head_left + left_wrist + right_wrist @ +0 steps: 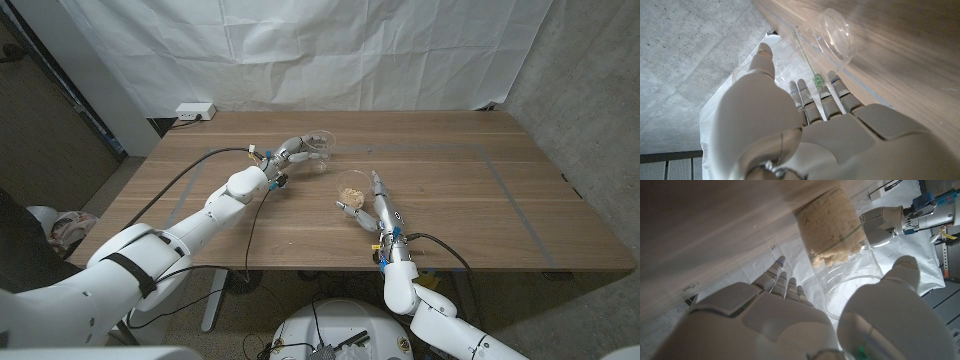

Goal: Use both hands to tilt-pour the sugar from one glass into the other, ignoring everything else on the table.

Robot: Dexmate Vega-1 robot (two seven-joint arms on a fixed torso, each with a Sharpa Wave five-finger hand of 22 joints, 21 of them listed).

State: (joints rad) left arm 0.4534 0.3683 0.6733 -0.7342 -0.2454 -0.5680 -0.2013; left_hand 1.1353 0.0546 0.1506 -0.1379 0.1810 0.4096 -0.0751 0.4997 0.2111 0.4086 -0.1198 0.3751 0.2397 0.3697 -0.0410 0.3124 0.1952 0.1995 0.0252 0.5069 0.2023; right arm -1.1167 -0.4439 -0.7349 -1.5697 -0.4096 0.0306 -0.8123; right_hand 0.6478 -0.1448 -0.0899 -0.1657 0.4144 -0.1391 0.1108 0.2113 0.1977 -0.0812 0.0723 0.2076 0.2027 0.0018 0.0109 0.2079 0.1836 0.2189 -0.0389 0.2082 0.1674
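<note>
An empty clear glass (322, 150) stands at the table's far middle. My left hand (292, 153) is right beside it on its left. In the left wrist view the straight fingers (815, 97) and the thumb (762, 55) reach along either side of the empty glass (832, 35) without closing. Nearer me stands the glass of sugar (350, 190). My right hand (372, 205) is at its right, fingers stretched past it. In the right wrist view the sugar glass (832, 235) sits between the thumb (905, 280) and the fingers (785, 285), which are apart.
A black cable (195, 170) runs over the table's left part along my left arm. A white power strip (195, 110) lies beyond the far left corner. A white sheet (300, 50) hangs behind the table (500, 200), with a grey concrete wall on the right.
</note>
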